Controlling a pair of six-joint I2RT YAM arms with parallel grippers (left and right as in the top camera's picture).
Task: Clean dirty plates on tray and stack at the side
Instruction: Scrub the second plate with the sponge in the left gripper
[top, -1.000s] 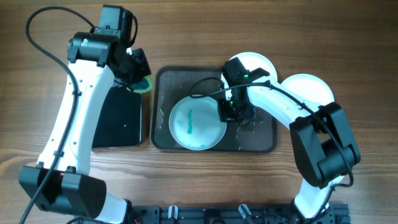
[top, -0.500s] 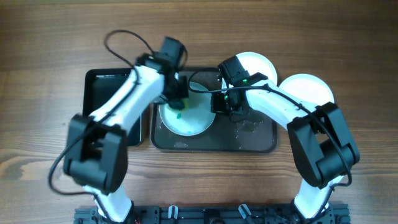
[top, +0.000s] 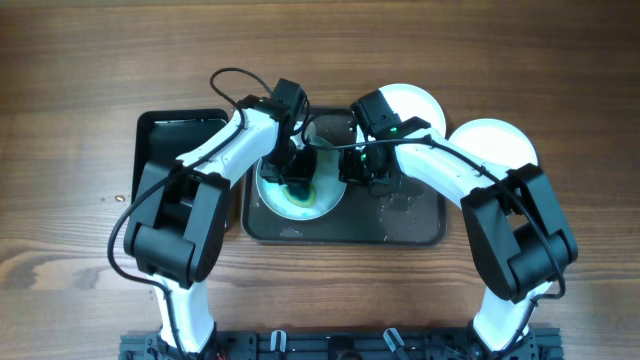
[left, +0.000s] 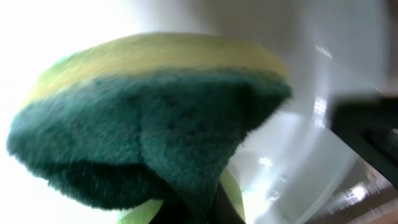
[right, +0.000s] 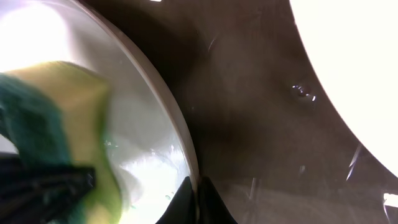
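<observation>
1. Surface: a brown wood-grain table (top: 60, 200) fills the overhead view. A black mounting rail (top: 330, 345) runs along its near edge.

2. Tray (top: 420, 225): dark grey, at table centre, its right-hand floor wet and spotted. A smaller black tray (top: 160, 135) lies just beside it on the left.

3. Arms: both reach in over the grey tray from the near edge.

4. Plates: two clean plates (top: 495, 140) lie on the table to the right of the tray, one near its far right corner; whether that one overlaps the rim cannot be told. The smeared plate (top: 325, 190) sits on the tray's left half and carries a teal-green patch at its near side.

5. Left tool (top: 298, 178): over the smeared plate's middle, clamped on a green-and-yellow sponge (left: 155, 124), which is pressed against the plate face.

6. Right tool (right: 198, 199): at the smeared plate's right edge, fingers pinched together on the rim. The wrist view shows the rim low over the tray floor, the plate flat.
</observation>
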